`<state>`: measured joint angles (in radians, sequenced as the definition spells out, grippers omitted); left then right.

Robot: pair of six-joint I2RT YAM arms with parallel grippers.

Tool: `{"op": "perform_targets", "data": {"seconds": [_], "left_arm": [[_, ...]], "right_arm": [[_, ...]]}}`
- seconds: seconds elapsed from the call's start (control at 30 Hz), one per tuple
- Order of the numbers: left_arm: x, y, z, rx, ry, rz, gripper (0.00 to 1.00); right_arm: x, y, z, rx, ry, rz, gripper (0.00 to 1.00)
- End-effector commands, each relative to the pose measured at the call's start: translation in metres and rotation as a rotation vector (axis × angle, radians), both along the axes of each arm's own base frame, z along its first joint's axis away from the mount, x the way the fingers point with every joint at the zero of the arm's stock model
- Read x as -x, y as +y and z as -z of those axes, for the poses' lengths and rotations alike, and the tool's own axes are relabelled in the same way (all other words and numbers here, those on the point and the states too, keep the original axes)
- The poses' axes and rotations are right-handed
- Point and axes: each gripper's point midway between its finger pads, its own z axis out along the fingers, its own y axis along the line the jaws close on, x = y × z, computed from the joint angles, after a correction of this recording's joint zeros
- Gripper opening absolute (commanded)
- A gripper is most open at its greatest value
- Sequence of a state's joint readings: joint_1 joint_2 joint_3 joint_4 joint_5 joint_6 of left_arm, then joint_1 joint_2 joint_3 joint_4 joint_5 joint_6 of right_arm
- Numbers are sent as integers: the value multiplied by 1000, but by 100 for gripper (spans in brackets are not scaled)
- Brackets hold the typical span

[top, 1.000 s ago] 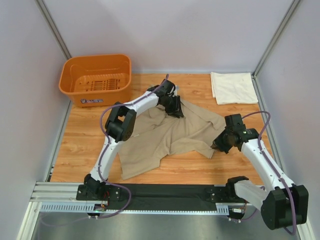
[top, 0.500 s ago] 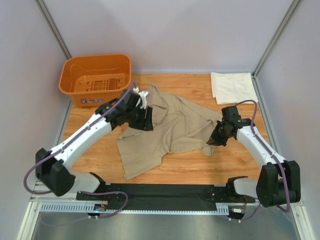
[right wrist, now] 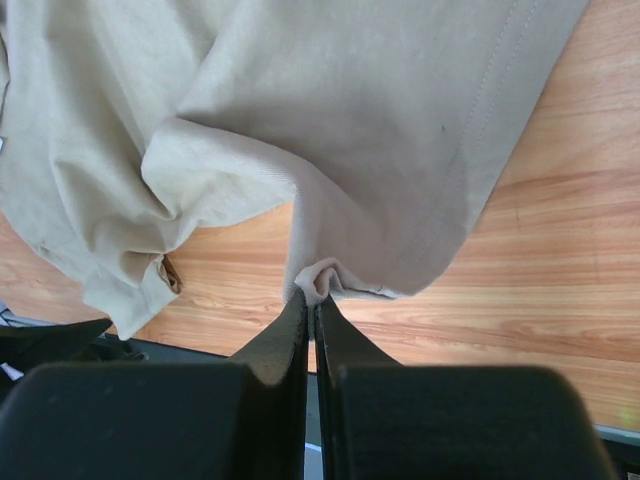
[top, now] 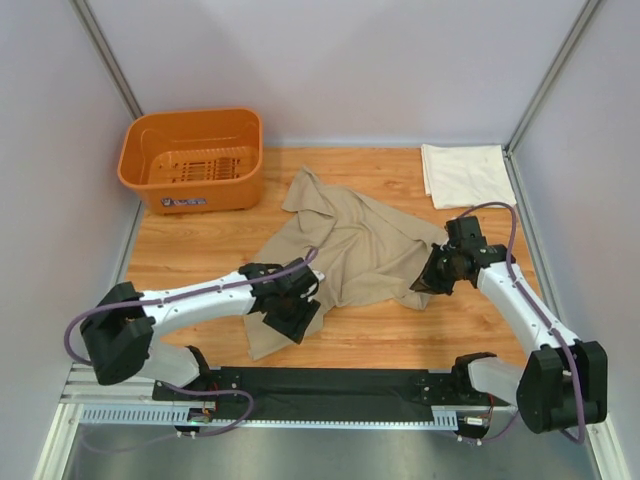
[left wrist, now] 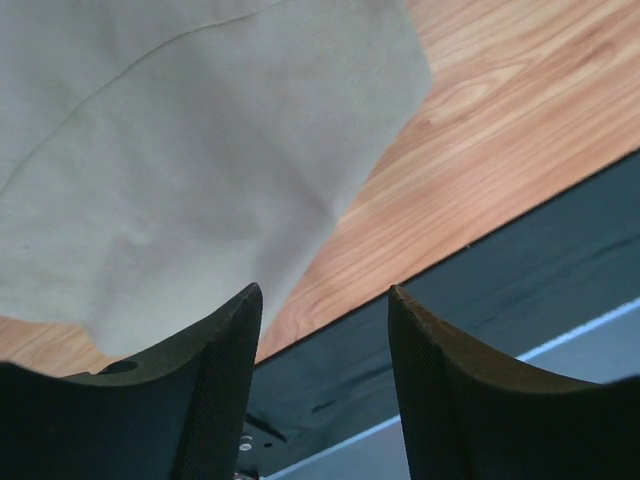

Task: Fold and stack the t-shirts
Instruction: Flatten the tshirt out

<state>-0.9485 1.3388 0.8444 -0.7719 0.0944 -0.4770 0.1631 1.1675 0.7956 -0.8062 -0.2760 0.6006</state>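
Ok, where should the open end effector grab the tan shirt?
Probably its near corner, from above. That corner of the tan t-shirt lies flat and free under the open left end effector; the right end effector pinches its right edge.

Left fingers (left wrist: pixel 218 390) spread, right fingers (right wrist: pixel 288 345) pinched together.

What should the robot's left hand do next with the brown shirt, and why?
Probably lower the left gripper and pinch the near edge of the tan shirt. It is open over that edge, while the right gripper is shut on the rumpled opposite side, so both could pull it flat.
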Motion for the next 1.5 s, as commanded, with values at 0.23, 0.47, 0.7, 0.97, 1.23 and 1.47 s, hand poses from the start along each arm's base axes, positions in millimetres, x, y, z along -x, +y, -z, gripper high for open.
{"op": "perform_targets", "data": {"seconds": [0.23,0.47,0.7,0.97,1.23,1.47], "left_arm": [[-15,-9,45,-213,-77,44,49],[-16,-5,30,-297,-97,67,0],[-81,-3,-31,-345,-234,112,0],[-192,72,-70,-511,-305,-203,54],[-124,32,-78,-61,-149,-211,56],[-72,-10,-57,357,-1,-359,63]], "right_arm": [[15,2,-3,-27,-28,-1,0],[20,2,-7,-39,-41,14,0],[15,3,-11,-39,-39,12,0],[7,6,-18,-45,-41,-1,0],[7,4,-15,-28,-39,-30,0],[5,6,-10,-37,-32,-48,0]]}}
